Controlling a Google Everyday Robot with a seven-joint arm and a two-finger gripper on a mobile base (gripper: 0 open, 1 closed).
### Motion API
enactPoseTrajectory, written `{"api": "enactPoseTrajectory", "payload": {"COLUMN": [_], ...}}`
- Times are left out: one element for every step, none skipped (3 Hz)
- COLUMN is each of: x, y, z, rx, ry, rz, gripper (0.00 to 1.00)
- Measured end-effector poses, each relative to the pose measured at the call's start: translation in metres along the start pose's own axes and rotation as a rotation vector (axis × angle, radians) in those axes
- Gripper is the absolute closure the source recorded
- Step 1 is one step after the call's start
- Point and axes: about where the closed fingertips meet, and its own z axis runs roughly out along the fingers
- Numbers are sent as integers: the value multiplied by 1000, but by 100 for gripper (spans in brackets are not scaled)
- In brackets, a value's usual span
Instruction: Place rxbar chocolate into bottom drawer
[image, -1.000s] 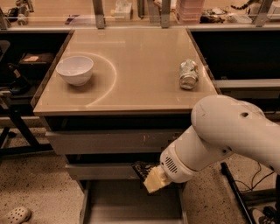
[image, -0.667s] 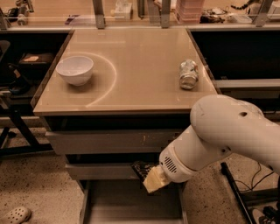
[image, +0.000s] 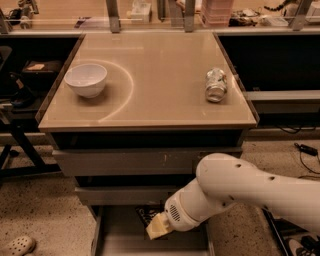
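The bottom drawer (image: 117, 234) is pulled open at the foot of the cabinet, a shallow grey tray below two wider grey drawer fronts. My gripper (image: 156, 229), at the end of the white arm reaching in from the right, hangs low over the drawer's middle. The rxbar chocolate (image: 145, 214), dark and shiny, shows only as a small corner just left of and above the gripper's cream tip. It is held over the back of the tray. The rest of the bar is hidden by the wrist.
On the beige cabinet top stand a white bowl (image: 86, 79) at the left and a crushed silver can (image: 216, 84) at the right. A sandal (image: 17, 245) lies on the floor at the left. Cables (image: 305, 150) lie at the right.
The arm has dropped lower and moved left, carrying the dark bar from the level of the middle drawer front down into the open bottom drawer.
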Motion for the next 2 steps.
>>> {"api": "enactPoseTrajectory", "payload": {"x": [-4, -4], "y": [-19, -19], "z": [66, 66], "rx": [-79, -79], "ry": [-10, -10], "rz": [61, 61], "gripper": [100, 100]}}
